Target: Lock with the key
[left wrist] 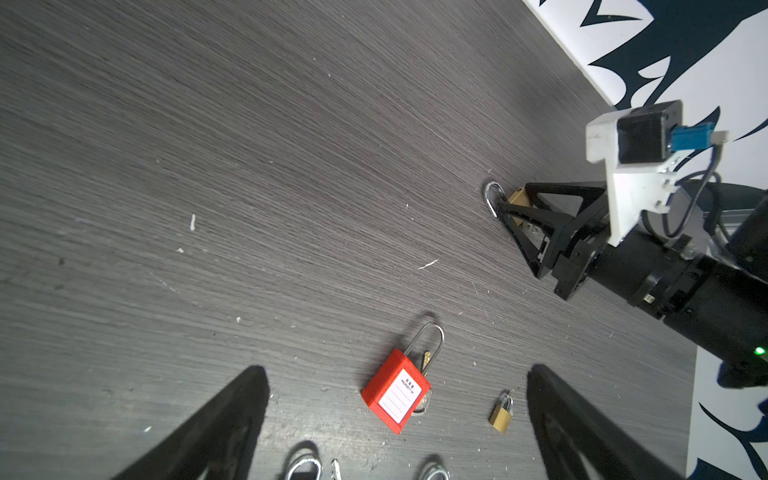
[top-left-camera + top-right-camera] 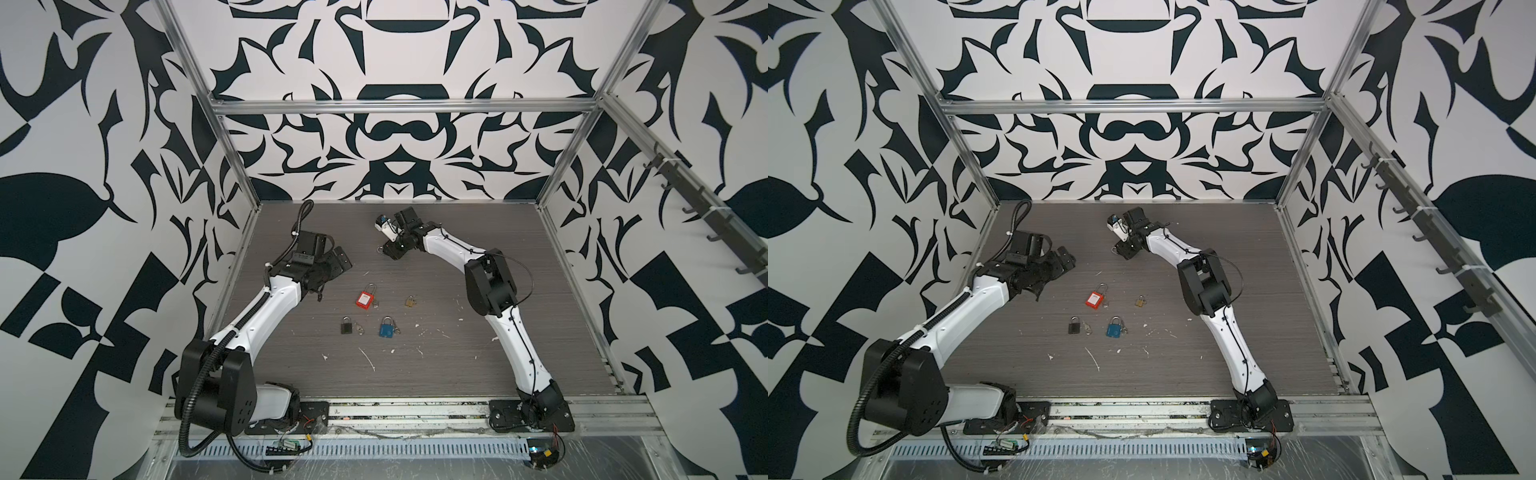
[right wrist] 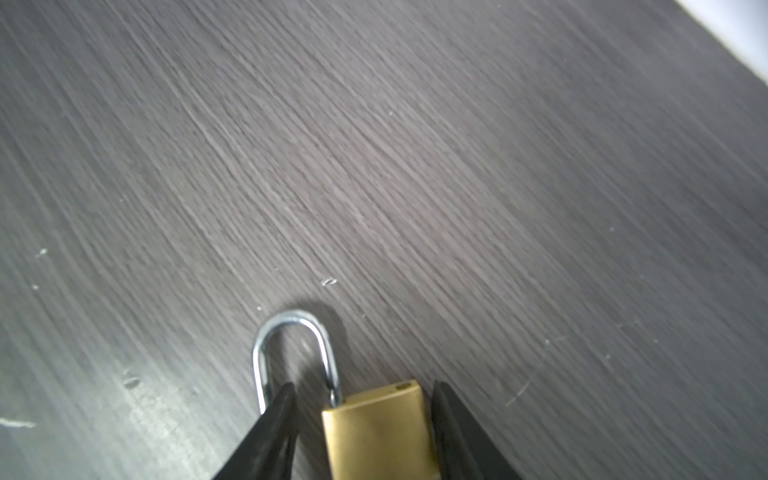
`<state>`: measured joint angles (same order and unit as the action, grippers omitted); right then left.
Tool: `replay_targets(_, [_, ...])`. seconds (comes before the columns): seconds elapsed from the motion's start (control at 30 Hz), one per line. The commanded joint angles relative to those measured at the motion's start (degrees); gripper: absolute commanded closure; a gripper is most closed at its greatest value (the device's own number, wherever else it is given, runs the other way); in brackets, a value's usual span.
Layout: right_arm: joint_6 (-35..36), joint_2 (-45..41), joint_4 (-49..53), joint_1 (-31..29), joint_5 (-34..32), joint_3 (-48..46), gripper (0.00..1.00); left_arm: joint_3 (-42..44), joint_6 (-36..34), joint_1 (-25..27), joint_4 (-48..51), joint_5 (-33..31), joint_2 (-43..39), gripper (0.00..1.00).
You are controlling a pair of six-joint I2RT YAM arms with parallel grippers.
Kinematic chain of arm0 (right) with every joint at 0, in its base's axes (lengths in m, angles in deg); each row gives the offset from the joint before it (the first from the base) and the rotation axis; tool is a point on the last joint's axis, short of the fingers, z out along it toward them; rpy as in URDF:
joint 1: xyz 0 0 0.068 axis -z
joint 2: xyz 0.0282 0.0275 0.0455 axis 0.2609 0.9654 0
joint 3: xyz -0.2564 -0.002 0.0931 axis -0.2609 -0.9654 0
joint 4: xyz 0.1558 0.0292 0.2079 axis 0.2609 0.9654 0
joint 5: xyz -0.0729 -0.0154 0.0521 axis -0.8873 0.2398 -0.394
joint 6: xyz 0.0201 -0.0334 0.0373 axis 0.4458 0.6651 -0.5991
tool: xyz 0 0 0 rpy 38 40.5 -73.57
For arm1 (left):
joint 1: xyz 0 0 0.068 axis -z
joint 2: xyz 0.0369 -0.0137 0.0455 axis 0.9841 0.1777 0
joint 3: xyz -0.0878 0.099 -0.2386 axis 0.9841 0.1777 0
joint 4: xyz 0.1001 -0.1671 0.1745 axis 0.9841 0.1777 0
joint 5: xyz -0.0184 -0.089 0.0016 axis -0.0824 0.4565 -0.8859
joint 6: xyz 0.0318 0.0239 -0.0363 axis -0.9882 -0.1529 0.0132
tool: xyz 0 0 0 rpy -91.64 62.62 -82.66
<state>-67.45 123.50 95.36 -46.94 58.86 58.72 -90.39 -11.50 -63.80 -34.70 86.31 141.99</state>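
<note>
Scuffed wood-grain table (image 2: 457, 374) — patterned walls (image 2: 395, 158), a hook rail (image 2: 698, 208).

Worktop (image 2: 457, 374): dark grey woodgrain. Walls (image 2: 415, 54): white, black ornamental pattern. Red padlock (image 2: 364, 299), blue padlock (image 2: 386, 329), black padlock (image 2: 346, 327), small brass padlock (image 2: 410, 302).

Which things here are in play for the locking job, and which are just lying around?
In play: right gripper, jaws either side of the large brass padlock, shackle open.
Lying about: red padlock, small brass padlock, black padlock, blue padlock; left gripper open, empty.
</note>
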Motion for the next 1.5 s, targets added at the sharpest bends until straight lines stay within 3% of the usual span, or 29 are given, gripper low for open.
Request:
replay_targets(0.0, [1.3, -0.2, 5.9, -0.8, -4.6, -1.2, 0.52, -0.9, 0.5, -0.4, -0.2, 0.4, -0.6, 0.0])
replay_targets(0.4, [-8.8, -10.4, 2.8, -2.7, -12.3, -14.7, 0.71, -0.2, 0.5, -0.4, -1.0, 0.7, -1.0, 0.0])
replay_targets(0.67, [-30.9, -19.2, 4.6, -4.7, -13.5, -26.2, 0.73, 2.1, 0.9, -0.4, -2.7, -0.7, -2.2, 0.01])
replay_targets(0.8, [-42.4, -19.1, 7.1, -5.9, -11.0, -26.7, 0.74, 3.2, 2.1, -0.4, -3.7, -0.9, -2.2, 0.0])
replay_targets(1.0, [-48.3, -17.6, 6.4, -9.0, -14.7, -25.4, 0.64, 3.9, 4.2, -0.4, -3.2, 0.2, -2.1, 0.01])
replay_targets(1.13, [-49.6, -20.1, 2.7, -9.0, -15.8, -27.3, 0.48, 5.4, 6.3, -0.4, -3.4, 1.9, -3.0, 0.01])
replay_targets(1.33, [-44.6, -31.6, -5.4, -8.6, -19.1, -34.3, 0.31, 6.4, 7.5, 0.0, -4.0, 4.6, -3.9, 0.05])
replay_targets(1.47, [-40.6, -41.9, -11.0, -7.3, -22.9, -42.7, 0.25, 3.6, 6.0, 4.1, -3.2, 2.1, -3.3, 0.09])
